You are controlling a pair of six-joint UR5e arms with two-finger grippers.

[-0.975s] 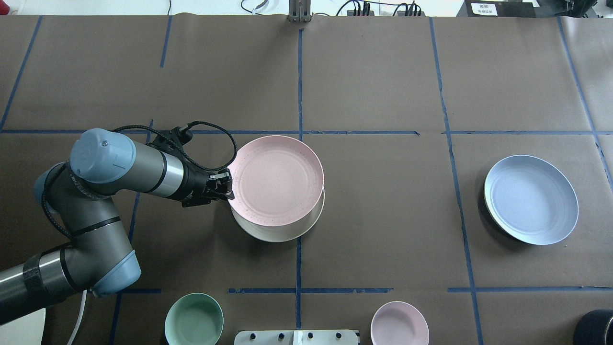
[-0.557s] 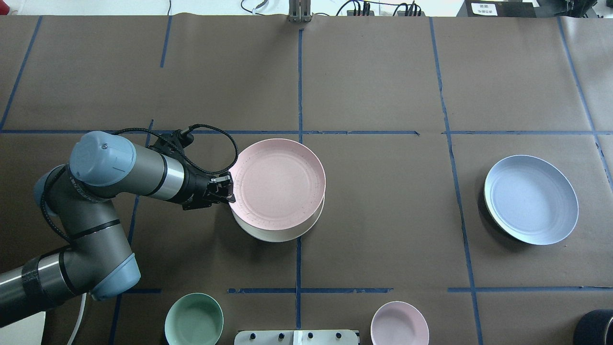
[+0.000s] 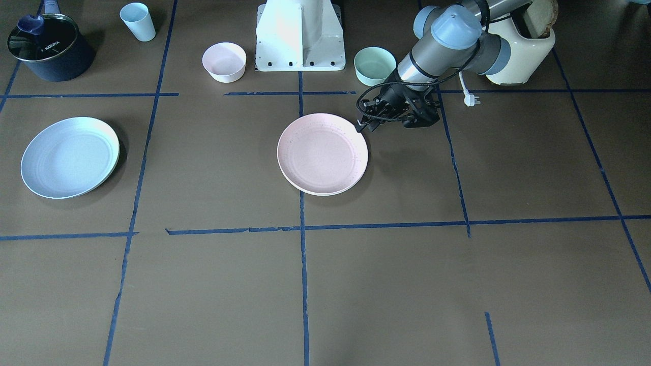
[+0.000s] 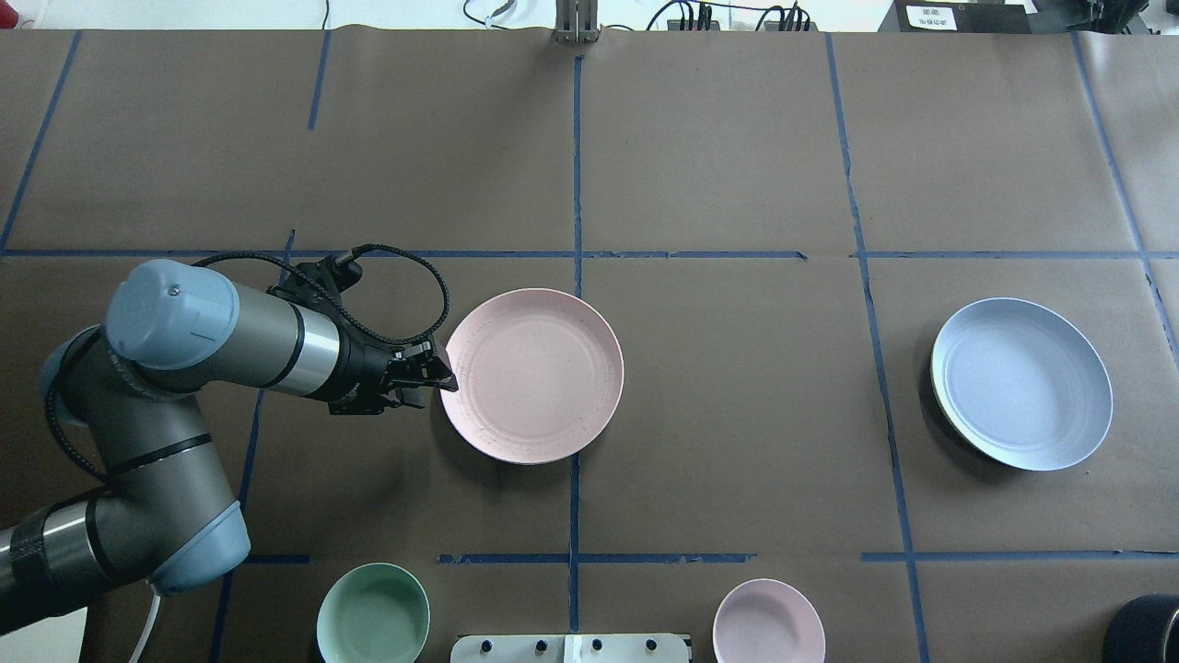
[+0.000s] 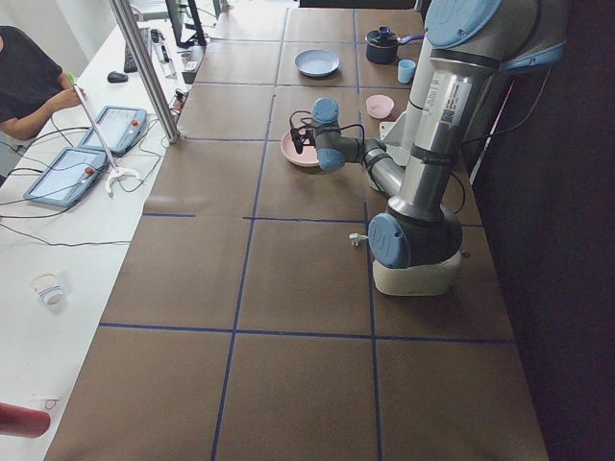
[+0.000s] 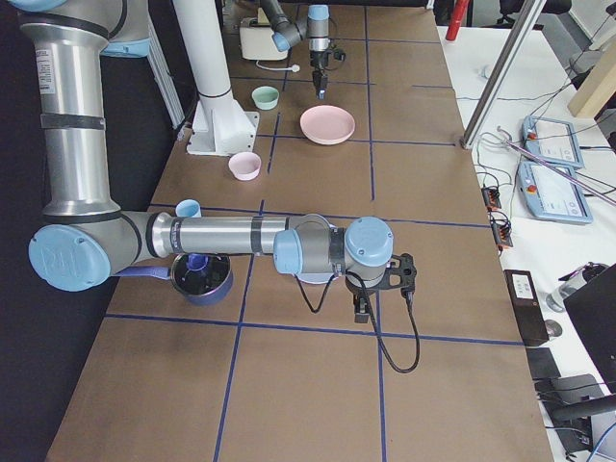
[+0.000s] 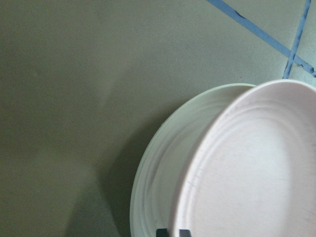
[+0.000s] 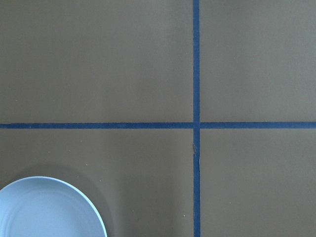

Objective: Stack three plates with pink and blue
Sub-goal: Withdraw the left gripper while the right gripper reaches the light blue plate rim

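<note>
The pale pink plate lies on the cream-white plate at the table's middle and covers it almost fully from overhead. The cream plate shows as a rim in the front view and in the left wrist view. My left gripper is at the pink plate's left rim, with its fingertips opening to let go of it. The light blue plate lies alone at the far right. My right gripper shows only in the exterior right view, so I cannot tell its state.
A mint-green bowl and a small pink bowl stand near the robot base. A dark pot and a light blue cup stand on my right side. Blue tape lines cross the brown table.
The pink plate came down from a raised, offset position and now sits squarely over the cream plate. My left arm's elbow shifted left; the gripper stayed at the rim.
</note>
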